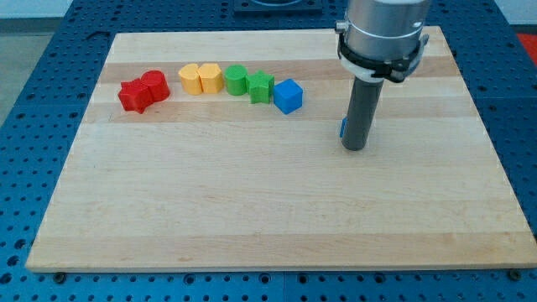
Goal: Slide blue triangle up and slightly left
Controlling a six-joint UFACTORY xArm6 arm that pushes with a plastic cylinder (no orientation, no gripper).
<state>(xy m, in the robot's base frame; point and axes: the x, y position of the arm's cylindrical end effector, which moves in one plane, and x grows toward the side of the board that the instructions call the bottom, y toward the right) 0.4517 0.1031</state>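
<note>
The blue triangle (343, 128) is almost wholly hidden behind my rod; only a thin blue sliver shows at the rod's left side, right of the board's middle. My tip (354, 148) rests on the board right against it, on the side toward the view's bottom and right. A blue cube (288, 96) sits to the view's left of the rod, well apart from it.
A row of blocks runs along the upper left of the wooden board (252, 210): a red star (132, 96), a red round block (155, 85), two yellow blocks (200, 79), a green round block (236, 80) and a green star (261, 87). Blue pegboard surrounds the board.
</note>
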